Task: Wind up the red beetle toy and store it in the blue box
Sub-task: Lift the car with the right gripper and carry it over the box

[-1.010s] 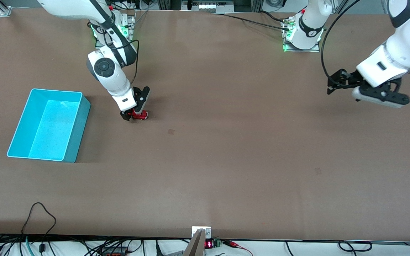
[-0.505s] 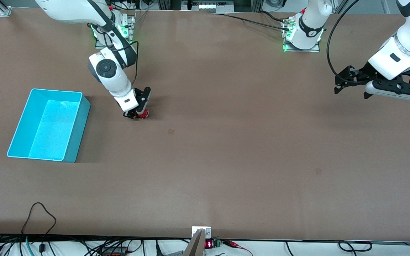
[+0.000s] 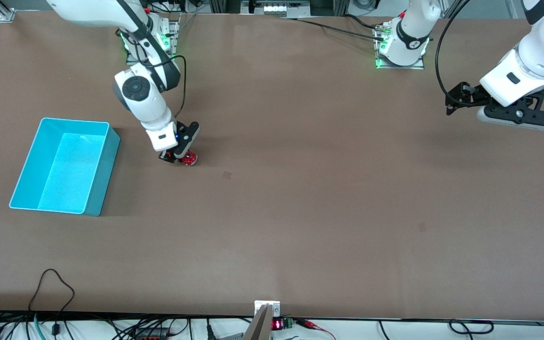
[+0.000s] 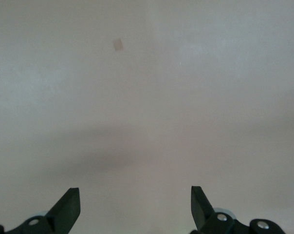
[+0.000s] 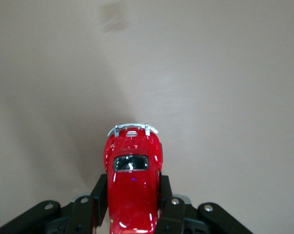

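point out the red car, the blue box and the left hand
red car [image 5: 133, 187]: right wrist view, on its roof, between the right hand's fingers
blue box [image 3: 104, 165]: front view, on its outer wall nearest the car
left hand [image 4: 135, 207]: left wrist view, midway between its spread fingertips

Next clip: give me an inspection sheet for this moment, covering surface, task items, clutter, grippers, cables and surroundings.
Surface: brown table, with two small darker square marks.
Job's things: red beetle toy held just above the table, outside the blue box; the blue box sits toward the right arm's end, open-topped, nothing seen inside.
Clutter: nothing seen.
Grippers: right gripper shut on the red beetle toy's sides, low at the table; left gripper open, holding nothing, waiting above bare table at the left arm's end.
Cables: black cable loops along the left arm; loose cables lie along the table edge nearest the camera.
Surroundings: both arm bases show green lights.
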Tool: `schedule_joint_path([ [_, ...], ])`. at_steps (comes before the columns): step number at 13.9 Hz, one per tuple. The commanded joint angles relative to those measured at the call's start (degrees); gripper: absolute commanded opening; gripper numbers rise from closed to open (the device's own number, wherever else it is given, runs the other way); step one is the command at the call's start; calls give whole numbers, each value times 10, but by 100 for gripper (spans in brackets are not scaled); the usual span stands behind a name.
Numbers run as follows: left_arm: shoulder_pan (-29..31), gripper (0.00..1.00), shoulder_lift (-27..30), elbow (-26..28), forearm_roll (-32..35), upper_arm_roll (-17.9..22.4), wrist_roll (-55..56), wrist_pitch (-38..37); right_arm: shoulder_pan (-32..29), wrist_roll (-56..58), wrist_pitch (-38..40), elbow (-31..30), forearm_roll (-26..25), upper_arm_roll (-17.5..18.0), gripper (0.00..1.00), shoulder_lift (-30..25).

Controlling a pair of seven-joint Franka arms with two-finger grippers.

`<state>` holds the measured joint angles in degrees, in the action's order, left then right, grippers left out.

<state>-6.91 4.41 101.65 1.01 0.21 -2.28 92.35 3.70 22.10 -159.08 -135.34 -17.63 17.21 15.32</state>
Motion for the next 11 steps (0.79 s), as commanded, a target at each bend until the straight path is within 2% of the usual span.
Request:
schedule_joint_path([
  [1, -6, 100, -14, -36, 10, 1, 7, -29, -10, -85, 71, 18, 43, 0, 0, -60],
  [3, -6, 100, -16, -37, 12, 1, 5, -26, -16, -146, 148, 41, 114, -33, 0, -98],
  [4, -6, 100, -16, -37, 12, 1, 5, -26, -20, -175, 190, 58, 121, -53, 0, -106],
  [6, -7, 100, -16, -38, 12, 1, 6, -24, -22, -222, 240, 80, 125, -111, 0, -109],
  [8, -7, 100, -16, -38, 12, 1, 5, -25, -26, -254, 254, 84, 124, -180, 0, -111],
  [11, -8, 100, -16, -38, 12, 1, 5, -25, -40, -220, 268, 99, 106, -272, 0, -82],
])
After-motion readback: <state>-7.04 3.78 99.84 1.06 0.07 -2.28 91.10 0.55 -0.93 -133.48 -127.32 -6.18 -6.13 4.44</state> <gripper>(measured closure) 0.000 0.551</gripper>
